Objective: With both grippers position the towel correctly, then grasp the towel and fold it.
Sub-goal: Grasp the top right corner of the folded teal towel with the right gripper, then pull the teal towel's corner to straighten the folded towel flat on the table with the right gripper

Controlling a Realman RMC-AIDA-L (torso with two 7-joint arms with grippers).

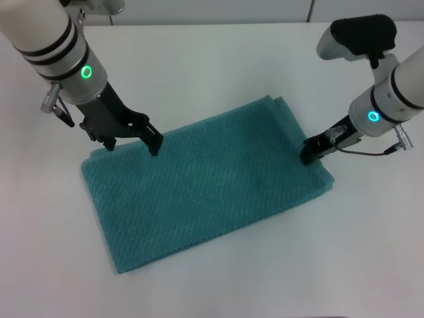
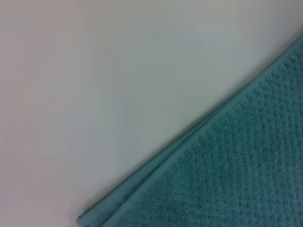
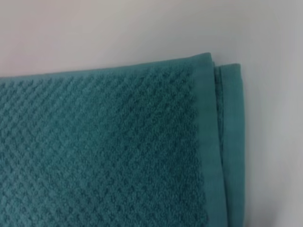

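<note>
The teal waffle-weave towel (image 1: 212, 179) lies flat and slanted on the white table (image 1: 199, 59), folded in layers. My left gripper (image 1: 131, 142) stands open at the towel's far left edge, its black fingers (image 1: 154, 140) above the cloth near that corner. My right gripper (image 1: 309, 154) touches the towel's right edge, near the layered end. The left wrist view shows one towel (image 2: 246, 175) edge with stacked layers running diagonally. In the right wrist view a towel (image 3: 104, 151) corner shows, with a second hem sticking out beside it.
Bare white table (image 1: 371, 252) surrounds the towel on all sides. A cable (image 1: 371, 152) hangs from the right wrist just above the surface. A wall line runs along the far table edge.
</note>
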